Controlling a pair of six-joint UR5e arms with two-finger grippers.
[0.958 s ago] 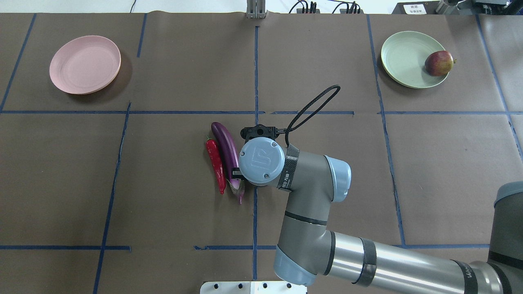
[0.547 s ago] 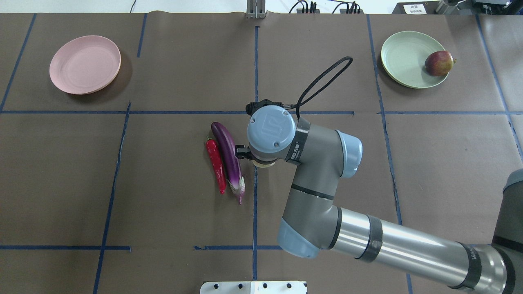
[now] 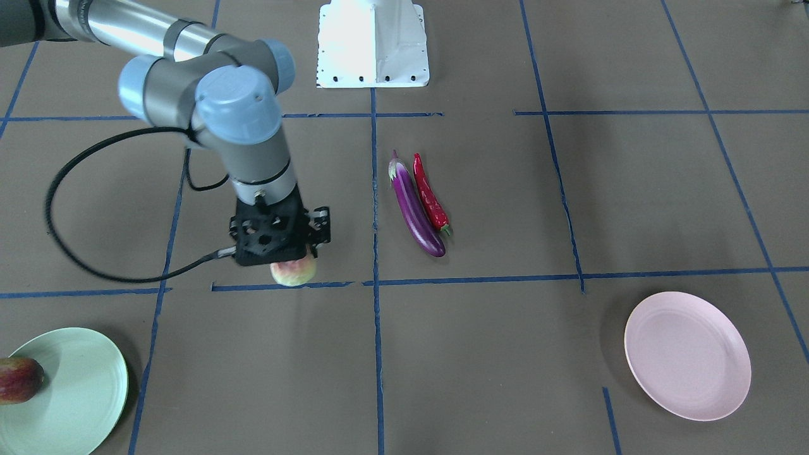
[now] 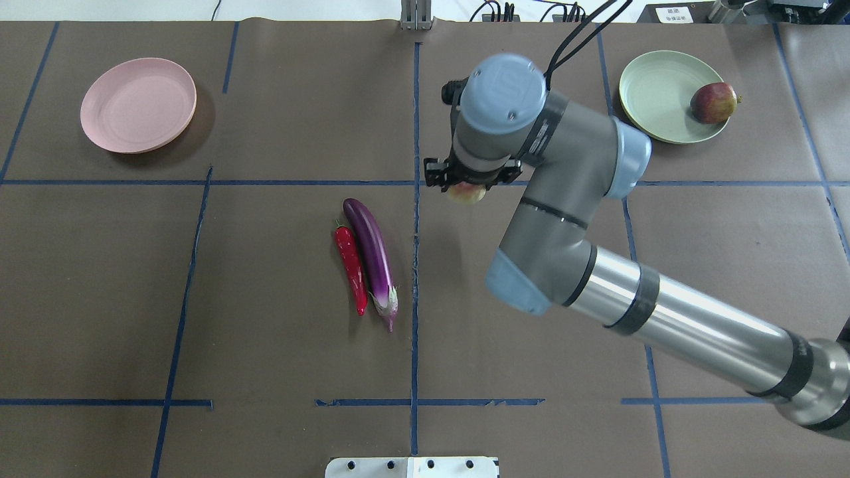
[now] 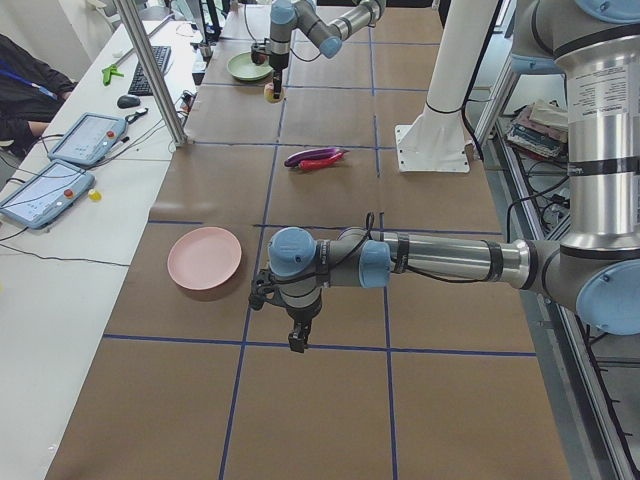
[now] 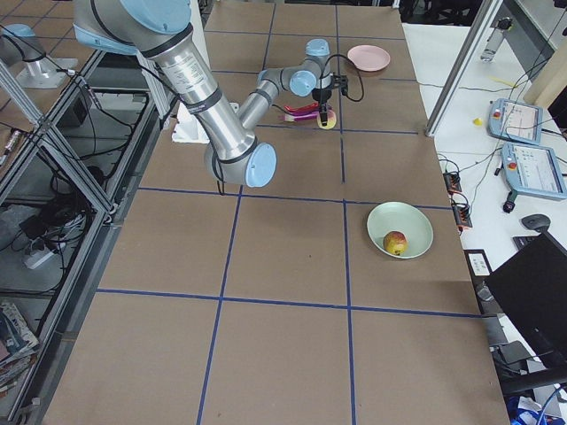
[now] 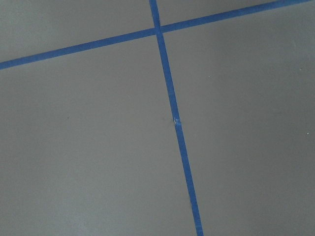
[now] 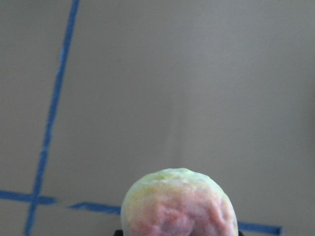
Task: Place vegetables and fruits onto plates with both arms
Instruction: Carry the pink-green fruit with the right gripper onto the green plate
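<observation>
My right gripper point(image 4: 468, 188) is shut on the pale pink-and-green fruit point(image 3: 292, 272) and holds it above the table, right of the centre line; the fruit fills the bottom of the right wrist view point(image 8: 178, 204). The purple eggplant point(image 4: 373, 255) and the red chili point(image 4: 350, 265) lie side by side at the table's middle. The dark apple point(image 4: 713, 103) sits at the right rim of the mint green plate point(image 4: 654, 93) at the far right. The pink plate point(image 4: 138, 105) at the far left holds nothing. My left gripper point(image 5: 297, 340) shows only in the exterior left view, near the pink plate; I cannot tell whether it is open or closed.
The white mounting base point(image 4: 412, 467) stands at the near edge. A black cable loop point(image 3: 63, 208) hangs from the right wrist. Blue tape lines point(image 7: 170, 98) divide the brown table cover. Tablets point(image 5: 60, 165) lie on the side bench.
My right arm has risen from beside the eggplant and moved away and to the right, toward the green plate, carrying the pale fruit. The eggplant and chili have not moved.
</observation>
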